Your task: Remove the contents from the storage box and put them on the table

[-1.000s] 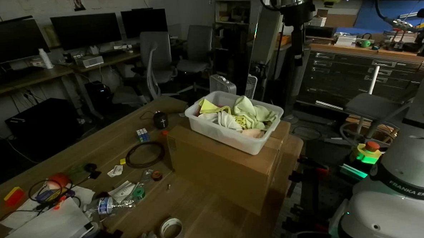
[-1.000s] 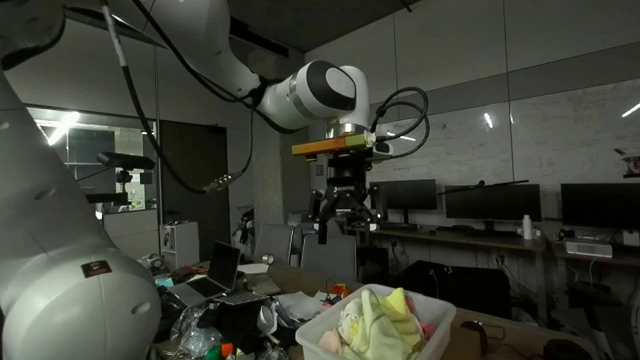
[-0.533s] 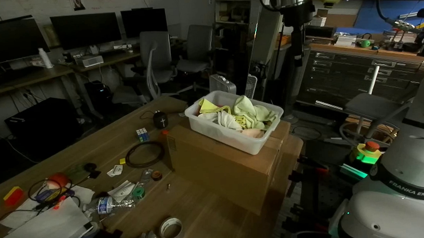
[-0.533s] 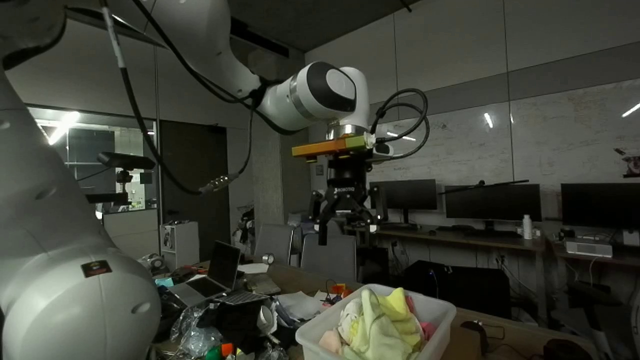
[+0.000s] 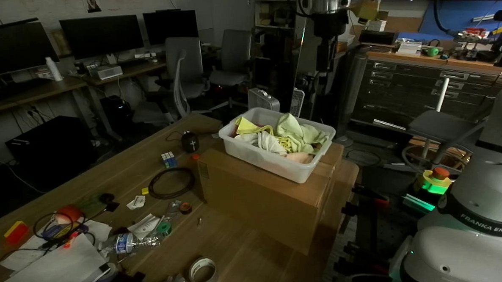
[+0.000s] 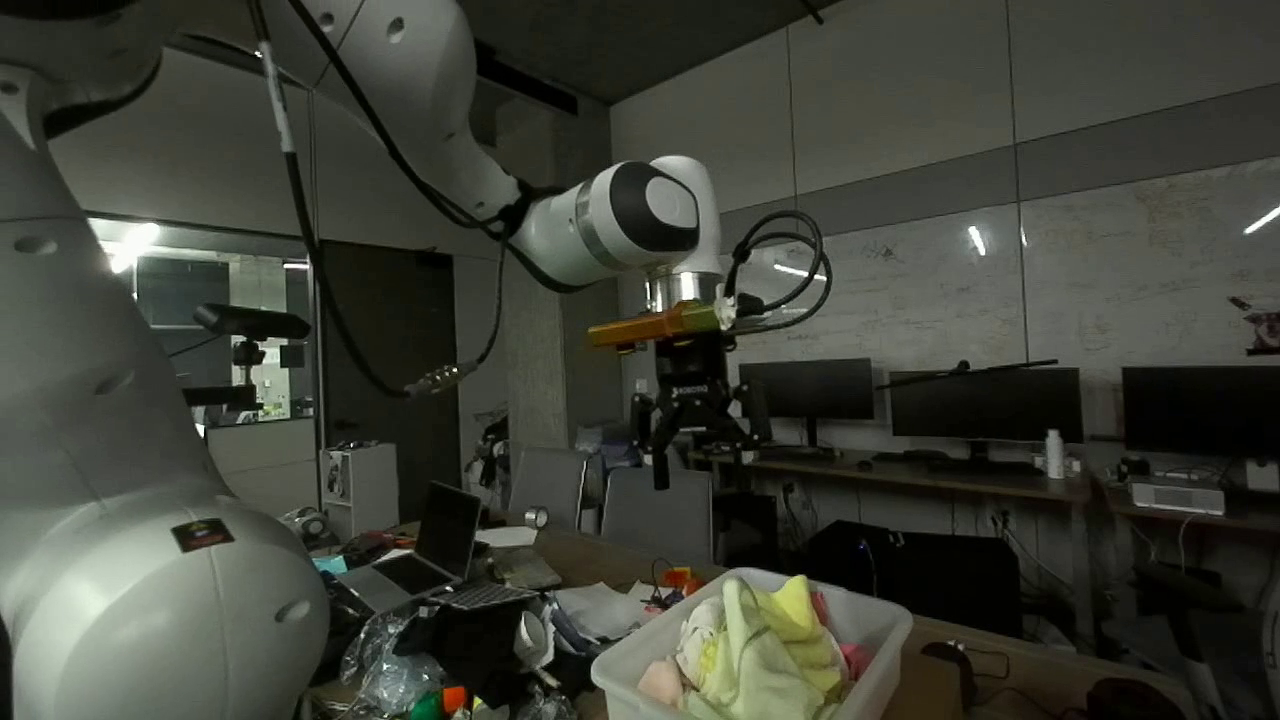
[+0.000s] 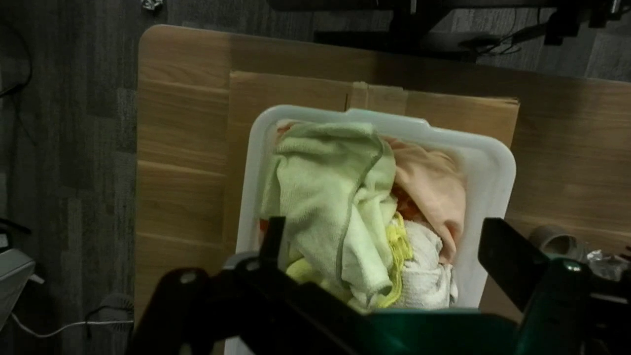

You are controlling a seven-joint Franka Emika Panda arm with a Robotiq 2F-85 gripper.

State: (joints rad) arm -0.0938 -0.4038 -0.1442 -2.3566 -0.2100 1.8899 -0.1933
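The storage box is a translucent white tub (image 5: 260,159) on a cardboard box, also seen in an exterior view (image 6: 622,668) and in the wrist view (image 7: 389,118). It is full of crumpled cloths. A pale green cloth (image 7: 320,187) lies on top. A yellow cloth (image 6: 795,610), a white cloth (image 7: 424,268) and a peach cloth (image 7: 429,177) show around it, with some red and pink below. My gripper (image 6: 705,468) is open and empty, fingers pointing down, well above the tub. In the wrist view its spread fingers (image 7: 383,226) frame the cloths; the tub's near end is hidden behind them.
The cardboard box (image 5: 253,200) stands on the wooden table (image 5: 239,251) near its edge. Also on the table are a black speaker (image 5: 190,142), a puzzle cube (image 5: 169,160), a coiled cable (image 5: 153,192), a tape roll (image 5: 203,272), a bottle (image 5: 126,243) and a laptop (image 6: 445,530).
My arm and wrist have shifted left in the first exterior view and come down somewhat. The gripper has stayed open. The tub and cloths have not moved.
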